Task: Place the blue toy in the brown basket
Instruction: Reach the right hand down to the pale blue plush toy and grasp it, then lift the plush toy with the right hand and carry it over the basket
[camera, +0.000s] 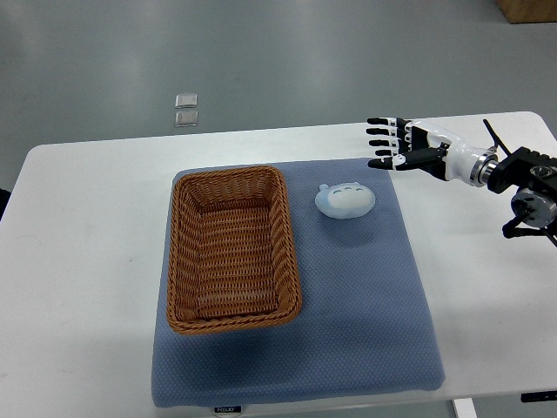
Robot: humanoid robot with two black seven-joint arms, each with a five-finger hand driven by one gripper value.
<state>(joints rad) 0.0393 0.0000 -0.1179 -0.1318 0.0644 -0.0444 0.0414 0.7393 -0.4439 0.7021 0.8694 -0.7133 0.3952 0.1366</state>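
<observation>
A pale blue toy lies on the blue mat just right of the brown wicker basket. The basket holds nothing. My right hand comes in from the right edge. It hovers above and to the right of the toy, fingers spread and holding nothing. It is apart from the toy. The left arm is out of sight.
A blue-grey mat covers the middle of the white table. Two small clear squares lie on the grey floor beyond the table's far edge. A brown box corner shows at top right.
</observation>
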